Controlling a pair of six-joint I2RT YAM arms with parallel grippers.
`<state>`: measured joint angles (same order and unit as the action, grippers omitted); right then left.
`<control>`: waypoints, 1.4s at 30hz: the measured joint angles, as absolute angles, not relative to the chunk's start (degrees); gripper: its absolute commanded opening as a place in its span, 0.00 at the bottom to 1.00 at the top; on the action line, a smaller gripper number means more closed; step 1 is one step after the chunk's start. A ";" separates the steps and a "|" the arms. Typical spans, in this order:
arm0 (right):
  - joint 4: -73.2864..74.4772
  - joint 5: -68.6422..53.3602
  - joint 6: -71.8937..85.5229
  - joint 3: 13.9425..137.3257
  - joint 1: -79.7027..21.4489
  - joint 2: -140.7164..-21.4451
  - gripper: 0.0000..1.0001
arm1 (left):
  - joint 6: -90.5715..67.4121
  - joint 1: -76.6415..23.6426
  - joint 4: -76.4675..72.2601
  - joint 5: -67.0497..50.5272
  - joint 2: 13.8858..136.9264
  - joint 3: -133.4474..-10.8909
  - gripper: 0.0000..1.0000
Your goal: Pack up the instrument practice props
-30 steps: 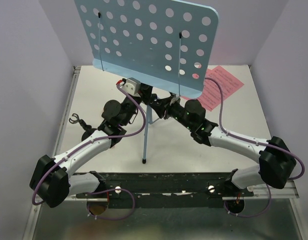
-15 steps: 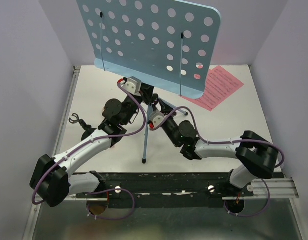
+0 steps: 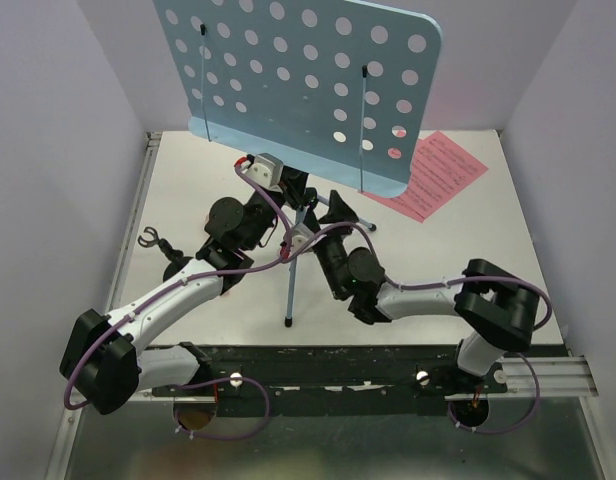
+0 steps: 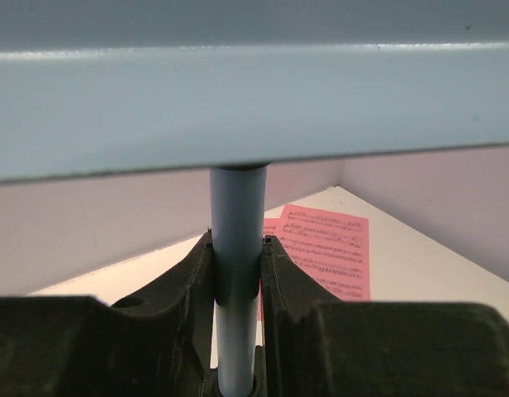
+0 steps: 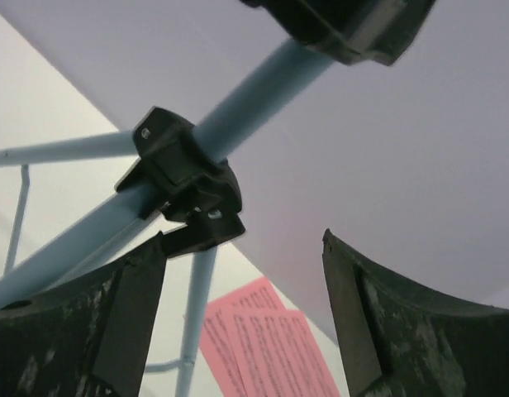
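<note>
The light-blue music stand stands mid-table, its hole-dotted desk point(image 3: 298, 80) tilted over both arms. My left gripper point(image 3: 299, 193) is shut on the stand's pole point(image 4: 236, 215) just under the desk's underside point(image 4: 254, 99). My right gripper point(image 3: 348, 212) is open beside the pole, to its right and lower down. In the right wrist view its jaws point(image 5: 242, 306) stand wide apart next to the black tripod collar point(image 5: 184, 178), and only the left finger point(image 5: 130, 314) is near it. Two pink sheet-music pages point(image 3: 438, 175) lie flat at the back right. The microphone is out of view.
A small black clip-shaped piece point(image 3: 148, 238) lies left of my left arm. Purple-grey walls close in the white table on three sides. The stand's near tripod foot point(image 3: 289, 322) rests close to the black rail point(image 3: 338, 360) at the arms' bases.
My right arm has turned its gripper beside the pole. That gripper has opened wider. The left grip on the pole holds.
</note>
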<state>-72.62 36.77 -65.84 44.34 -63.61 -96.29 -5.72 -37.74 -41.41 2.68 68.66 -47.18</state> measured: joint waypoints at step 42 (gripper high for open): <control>-29.26 -4.67 50.76 49.06 -43.03 -78.24 0.49 | -5.82 -37.74 -44.12 2.81 66.94 -44.42 0.00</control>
<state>-29.26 -4.67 50.76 49.06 -43.03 -78.24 -5.82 -37.74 -44.12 2.81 66.94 -44.42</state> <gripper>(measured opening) 0.577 0.313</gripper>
